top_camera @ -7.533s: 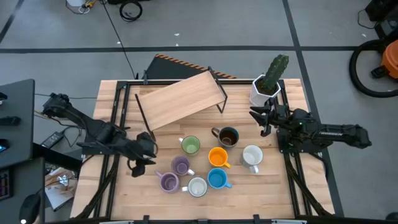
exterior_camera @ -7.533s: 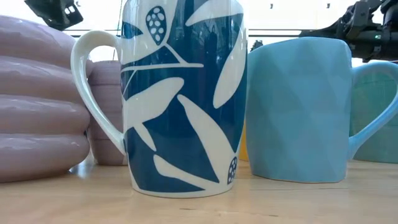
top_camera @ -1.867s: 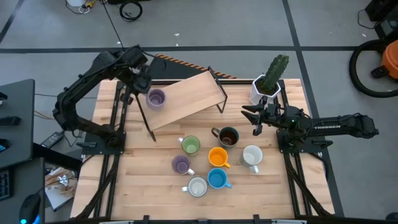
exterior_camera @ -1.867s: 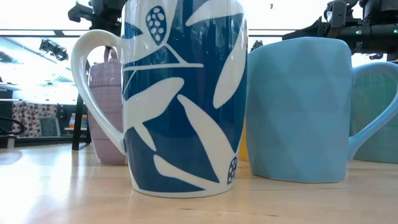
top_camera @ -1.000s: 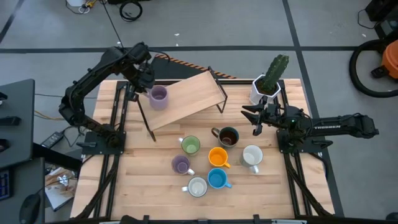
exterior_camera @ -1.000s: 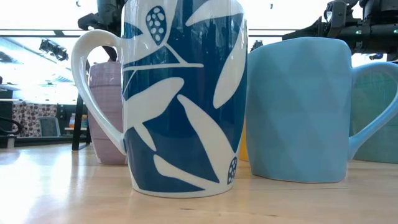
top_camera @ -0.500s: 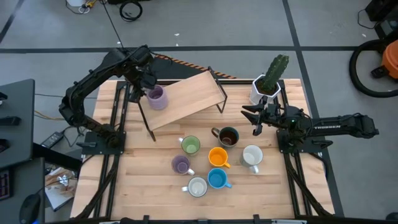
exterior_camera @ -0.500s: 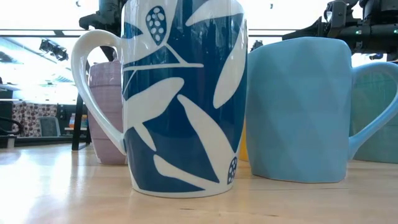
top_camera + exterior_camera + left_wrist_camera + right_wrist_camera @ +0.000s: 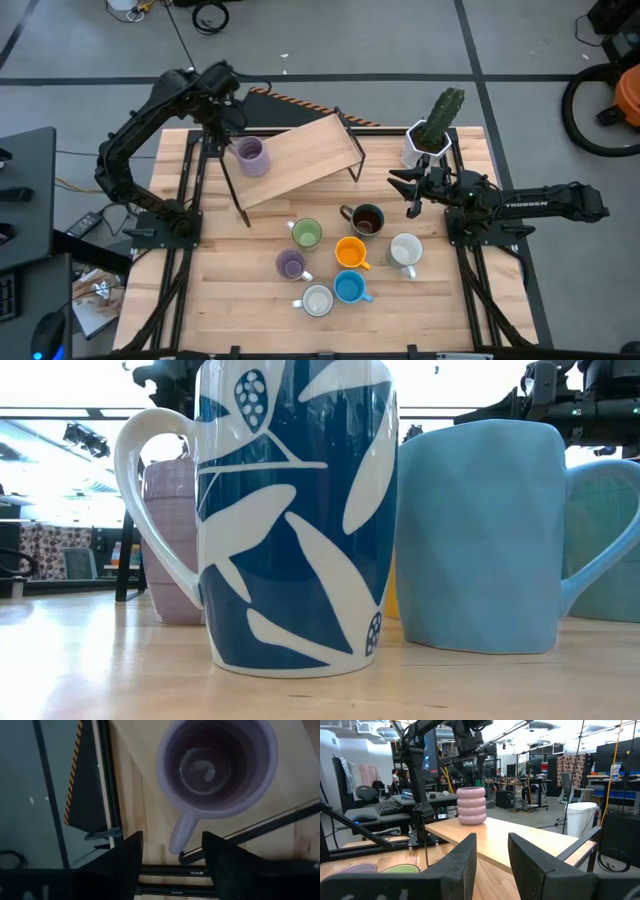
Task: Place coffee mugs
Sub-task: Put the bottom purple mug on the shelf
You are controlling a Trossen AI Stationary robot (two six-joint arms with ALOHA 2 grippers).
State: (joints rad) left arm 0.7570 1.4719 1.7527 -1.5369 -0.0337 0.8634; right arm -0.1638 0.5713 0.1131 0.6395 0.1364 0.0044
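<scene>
A purple ribbed mug (image 9: 250,156) stands upright on its base at the left end of a wooden shelf (image 9: 305,155); it also shows in the right wrist view (image 9: 471,806). My left gripper (image 9: 228,115) hangs open above it, pointing down. In the left wrist view its fingers (image 9: 172,855) stand on either side of the mug's handle (image 9: 181,831) and clear of it. Several other mugs stand on the table in front of the shelf: green (image 9: 307,234), dark brown (image 9: 366,219), orange (image 9: 351,252), white (image 9: 405,250), purple (image 9: 291,265) and blue (image 9: 349,289). My right gripper (image 9: 410,190) waits open and level by the dark brown mug.
A white faceted pot with a cactus (image 9: 430,135) stands at the far right, just behind my right gripper. The shelf rests on thin black legs (image 9: 355,165). A blue-and-white leaf-patterned mug (image 9: 290,510) and the blue mug (image 9: 480,535) fill the low view at the table's near edge.
My left gripper has carried the purple mug across the table and up onto the shelf, and let go of it. The mug stays upright on the shelf where it was set. My right arm has kept still.
</scene>
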